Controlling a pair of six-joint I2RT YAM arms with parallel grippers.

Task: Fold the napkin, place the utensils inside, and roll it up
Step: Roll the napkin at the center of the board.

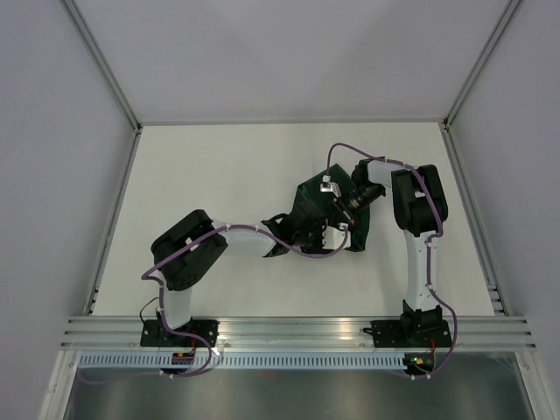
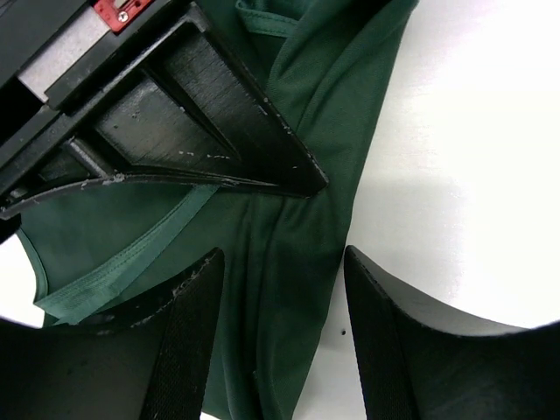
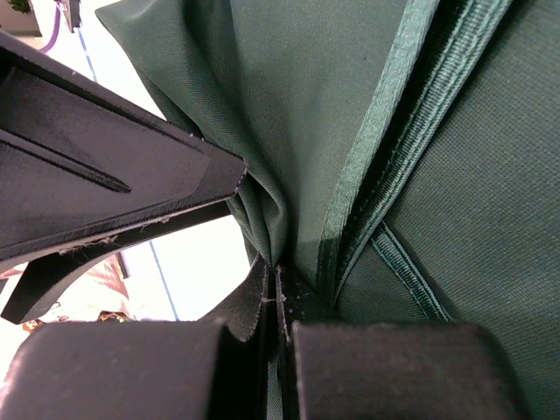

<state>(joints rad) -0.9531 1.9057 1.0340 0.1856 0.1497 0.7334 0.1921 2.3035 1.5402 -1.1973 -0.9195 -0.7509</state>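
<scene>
Napkin (image 1: 311, 199) sits bunched in a dark green heap just right of centre on the white table (image 1: 201, 175), about midway between the near and far edges, with both arms meeting over it. The right gripper (image 3: 276, 293), reaching in from the right, is clenched on a gathered fold of the cloth, and a hemmed edge runs just beside its closed jaws in the right wrist view. The left gripper (image 2: 282, 258), coming in from the left, stands released, its two fingers spread to either side of a long ridge of fabric without pinching it. The tip of the right gripper's finger sits just beyond them in the left wrist view. The cloth shows overlapping layers and a hem doubled back on itself, but no flat, squared fold can be made out from above, where the arms cover much of it. The utensils appear in none of the three views, and whether they lie hidden under the cloth or the arms cannot be told. By the look of it, the job is at a late stage, in the rolling step: the napkin is rumpled but folded in layers, no utensils are left in sight on the table, and no finished roll is formed. Left to do, on this evidence, is the rolling up.
</scene>
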